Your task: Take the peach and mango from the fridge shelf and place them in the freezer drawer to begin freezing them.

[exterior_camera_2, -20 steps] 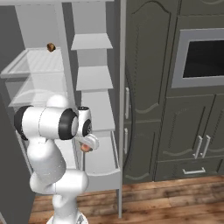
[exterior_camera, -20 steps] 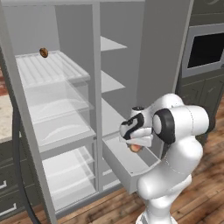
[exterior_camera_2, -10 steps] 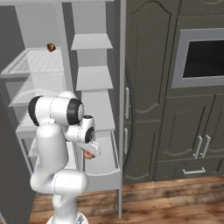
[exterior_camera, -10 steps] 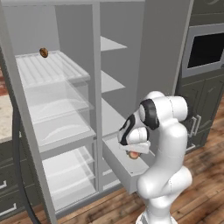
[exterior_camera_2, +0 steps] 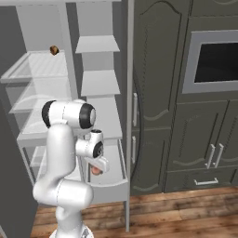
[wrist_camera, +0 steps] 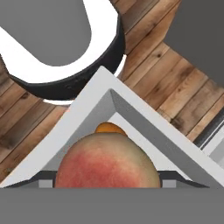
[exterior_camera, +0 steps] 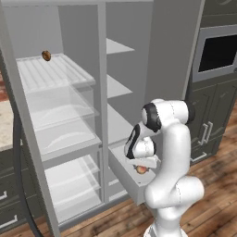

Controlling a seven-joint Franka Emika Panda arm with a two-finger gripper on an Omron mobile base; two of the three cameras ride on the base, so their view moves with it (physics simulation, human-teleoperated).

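Observation:
The reddish-pink peach (wrist_camera: pixel 107 162) sits between my dark fingertips (wrist_camera: pixel 168 176), and my gripper (wrist_camera: pixel 107 180) is shut on it. I hold the peach (exterior_camera: pixel 141 169) low inside the light-grey freezer drawer (exterior_camera: pixel 128 178), which is pulled out. The right base view shows my gripper (exterior_camera_2: pixel 96 167) with the peach (exterior_camera_2: pixel 95 171) over the freezer drawer (exterior_camera_2: pixel 111 188). A corner of the drawer rim (wrist_camera: pixel 131 109) lies just beyond the fruit, and the orange mango (wrist_camera: pixel 110 127) peeks out behind it. Another, brown item (exterior_camera: pixel 46 55) (exterior_camera_2: pixel 54 49) rests at the back of the ribbed fridge shelf (exterior_camera: pixel 55 76) (exterior_camera_2: pixel 35 67).
The fridge doors stand open, with clear bins (exterior_camera: pixel 60 115) under the ribbed shelf and solid grey shelves (exterior_camera: pixel 118 85) in the right compartment. Dark cabinets and a wall oven (exterior_camera_2: pixel 214 60) stand to the right. Wooden floor (exterior_camera_2: pixel 176 214) lies below the drawer.
The arm has folded upright and drawn in toward the base, carrying the peach slightly lower into the drawer. The mango has not moved.

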